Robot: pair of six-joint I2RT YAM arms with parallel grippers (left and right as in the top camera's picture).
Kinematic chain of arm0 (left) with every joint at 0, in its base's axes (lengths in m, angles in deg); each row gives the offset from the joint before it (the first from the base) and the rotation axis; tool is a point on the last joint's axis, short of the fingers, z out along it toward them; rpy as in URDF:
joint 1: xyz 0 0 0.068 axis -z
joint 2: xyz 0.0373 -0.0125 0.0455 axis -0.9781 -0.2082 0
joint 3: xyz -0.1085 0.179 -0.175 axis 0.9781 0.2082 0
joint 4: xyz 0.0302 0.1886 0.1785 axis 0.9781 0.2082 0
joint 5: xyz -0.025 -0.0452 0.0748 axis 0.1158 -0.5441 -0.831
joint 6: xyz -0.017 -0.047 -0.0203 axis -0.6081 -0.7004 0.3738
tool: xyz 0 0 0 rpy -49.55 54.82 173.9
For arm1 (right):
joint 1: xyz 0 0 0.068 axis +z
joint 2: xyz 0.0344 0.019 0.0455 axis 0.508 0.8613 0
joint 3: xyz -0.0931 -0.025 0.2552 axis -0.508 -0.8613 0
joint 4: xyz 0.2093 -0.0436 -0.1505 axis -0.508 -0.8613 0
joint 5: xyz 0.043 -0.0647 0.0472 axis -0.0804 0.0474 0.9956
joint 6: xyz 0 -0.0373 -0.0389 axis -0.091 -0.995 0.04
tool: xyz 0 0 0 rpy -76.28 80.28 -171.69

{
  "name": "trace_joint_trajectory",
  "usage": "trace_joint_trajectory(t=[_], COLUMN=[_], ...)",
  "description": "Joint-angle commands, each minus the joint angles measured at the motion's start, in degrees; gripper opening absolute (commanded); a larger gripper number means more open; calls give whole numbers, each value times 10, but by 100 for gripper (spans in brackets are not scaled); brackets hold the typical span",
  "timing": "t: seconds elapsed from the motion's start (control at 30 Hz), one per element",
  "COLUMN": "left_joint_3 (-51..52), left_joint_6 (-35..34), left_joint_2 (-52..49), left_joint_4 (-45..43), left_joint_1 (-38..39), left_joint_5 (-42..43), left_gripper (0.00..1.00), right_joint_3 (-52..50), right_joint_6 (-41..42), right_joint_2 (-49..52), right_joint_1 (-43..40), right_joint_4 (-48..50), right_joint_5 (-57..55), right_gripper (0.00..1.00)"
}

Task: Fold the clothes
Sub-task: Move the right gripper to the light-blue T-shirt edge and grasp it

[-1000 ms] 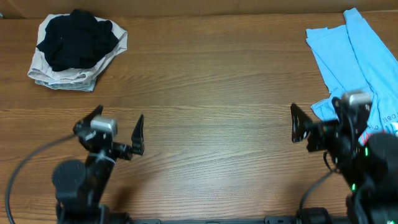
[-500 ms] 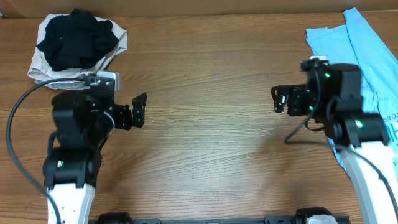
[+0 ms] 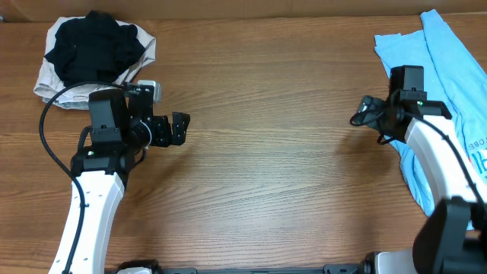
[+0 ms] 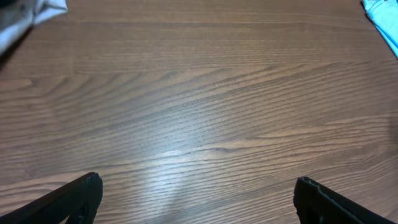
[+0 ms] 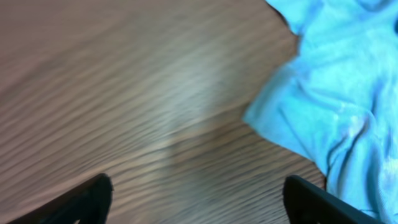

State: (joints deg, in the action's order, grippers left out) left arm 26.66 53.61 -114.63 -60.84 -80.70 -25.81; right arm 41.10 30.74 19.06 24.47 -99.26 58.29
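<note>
T-shirt (image 3: 445,61) lies crumpled in the far right corner of the table (image 3: 266,175) and runs down along the right edge, where the right arm covers part of it and part goes out of the picture. I judge that the folding is not begun: this is the reaching step, and no fabric is held. The right gripper (image 3: 364,114) hangs over bare wood just beside the left edge of the T-shirt and points to the left. In its wrist view the 2 fingers stand wide apart with only wood between them (image 5: 198,186), and a blue corner of the T-shirt (image 5: 336,93) is ahead and to the right of them. The next move, I think, calls for this gripper to turn toward that corner, go down on it, pinch 1 layer and pull the cloth to the middle, so that it can be spread flat. The left arm reaches forward from the near left side. Its gripper (image 3: 180,128) points to the right, near the beige cloth (image 3: 57,93) with the black garment (image 3: 95,46) on it, and is well apart from the T-shirt. Its fingers are also fully spread and hold nothing; only wood shows between them (image 4: 198,186).
</note>
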Motion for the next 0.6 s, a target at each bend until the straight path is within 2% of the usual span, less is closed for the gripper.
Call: trace_joint_trajectory(t=[0.0, 0.07, 0.57], left_joint_3=[-14, -14, -14], left_joint_6=[-7, -7, -3], left_joint_2=[-11, -15, -25], left_joint_4=[-3, -4, -5], left_joint_1=[-3, -3, -3], left_joint_5=[17, 14, -31], left_gripper=[100, 100, 95], right_joint_3=[13, 13, -13], right_joint_6=[26, 29, 11], right_joint_2=[36, 53, 87], right_joint_1=[-26, -38, -50], right_joint_4=[11, 20, 95], right_joint_5=[-18, -18, -73], right_gripper=[85, 80, 77])
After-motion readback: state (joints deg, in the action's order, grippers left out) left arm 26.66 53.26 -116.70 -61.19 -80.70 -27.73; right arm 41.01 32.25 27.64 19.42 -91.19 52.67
